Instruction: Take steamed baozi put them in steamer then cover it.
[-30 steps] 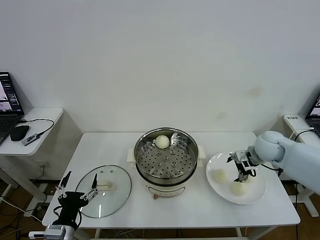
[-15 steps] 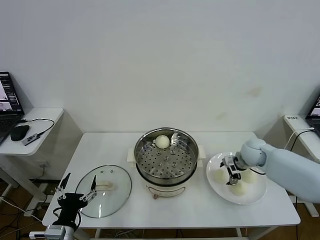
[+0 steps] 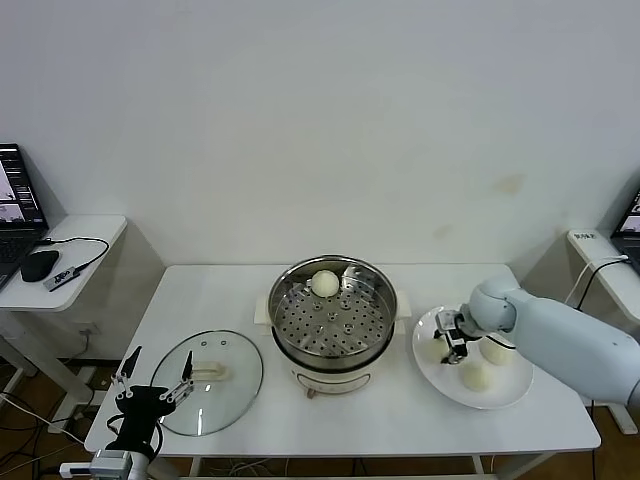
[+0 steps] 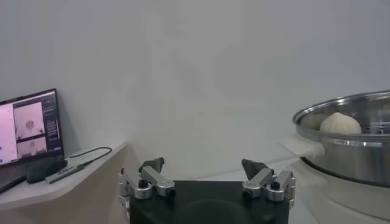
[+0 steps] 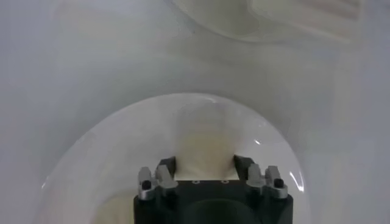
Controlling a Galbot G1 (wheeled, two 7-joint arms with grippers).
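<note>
Moved: right gripper (image 3: 450, 345) shifted across flat white plate (image 3: 505, 397)
Right fingers: pinching small cream-white bun (image 5: 204, 149)
Left fingers (image 4: 152, 165): spread beside the bench

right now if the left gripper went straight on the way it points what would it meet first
Probably nothing near. The open left gripper, parked by the round glass lid, points past the shiny steel steamer toward the plain white wall; depth is unclear.

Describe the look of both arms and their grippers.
The right arm has a smooth, rounded pale blue-white shell. Both the right gripper and left gripper have a black body, silver metal finger mounts and dark fingertips. No markings show.
</note>
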